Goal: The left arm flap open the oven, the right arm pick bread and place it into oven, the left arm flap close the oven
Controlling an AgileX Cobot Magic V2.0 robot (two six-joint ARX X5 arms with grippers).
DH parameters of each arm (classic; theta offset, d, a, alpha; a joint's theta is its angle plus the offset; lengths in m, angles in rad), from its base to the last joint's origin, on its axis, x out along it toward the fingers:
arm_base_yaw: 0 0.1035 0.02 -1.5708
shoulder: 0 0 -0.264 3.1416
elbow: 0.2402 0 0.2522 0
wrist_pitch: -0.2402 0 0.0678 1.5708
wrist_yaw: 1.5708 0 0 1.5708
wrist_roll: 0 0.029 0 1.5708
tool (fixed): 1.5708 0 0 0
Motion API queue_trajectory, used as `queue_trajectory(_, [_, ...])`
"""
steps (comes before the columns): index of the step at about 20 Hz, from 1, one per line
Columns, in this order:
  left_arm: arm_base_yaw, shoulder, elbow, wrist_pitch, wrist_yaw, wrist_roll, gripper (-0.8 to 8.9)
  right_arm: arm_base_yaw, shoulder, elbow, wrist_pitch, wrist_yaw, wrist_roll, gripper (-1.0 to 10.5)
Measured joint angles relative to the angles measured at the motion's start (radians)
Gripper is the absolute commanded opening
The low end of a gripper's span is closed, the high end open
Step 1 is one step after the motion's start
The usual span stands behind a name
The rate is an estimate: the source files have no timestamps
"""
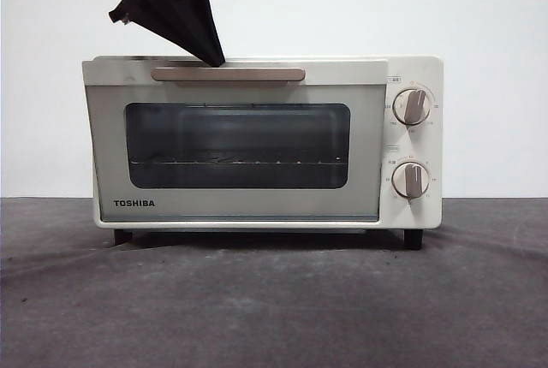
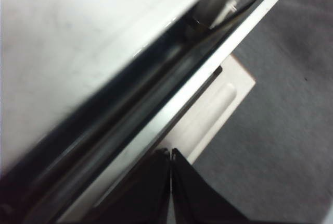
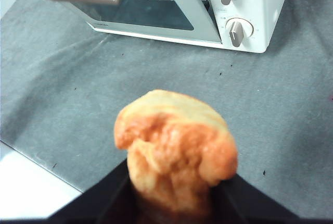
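While my left gripper (image 2: 170, 153) sits with its two black jaws pressed together, nothing between them, its tip is down on the top edge of the oven (image 1: 265, 141), right at the bar handle (image 1: 228, 74). From my left wrist the handle (image 2: 216, 109) runs just beyond my jaw tips, a beige strip lying along the door's upper edge, and there's a dark gap between that door edge and the cream body, so the door is cracked open at the top. In the front view I come in from the upper left, dark and tapered, tip touching the left part of the handle. The oven's long axis runs side to side, glass door facing the front camera, two knobs (image 1: 412, 107) stacked at its right end, black feet on the grey table cloth (image 1: 274, 299).

Over on my right gripper (image 3: 174, 190), the jaws are clamped on the bread (image 3: 174, 143), one on each flank. The loaf stands up out of my grasp, lumpy golden-orange. It's held above the cloth, well apart from the oven (image 3: 250, 21), which lies ahead of it.
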Motion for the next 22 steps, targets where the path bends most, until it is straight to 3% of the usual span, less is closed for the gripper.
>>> queue_trajectory(13, [-0.106, -0.003, -0.073, -0.073, -0.037, -0.036, 0.10, 0.000, 0.000, 0.000, 0.000, 0.000, 0.001, 1.5])
queue_trajectory(22, [-0.143, -0.175, -0.372, 0.163, -0.067, -0.138, 0.10, 0.000, 0.000, 0.000, 0.000, 0.000, 0.001, 1.5])
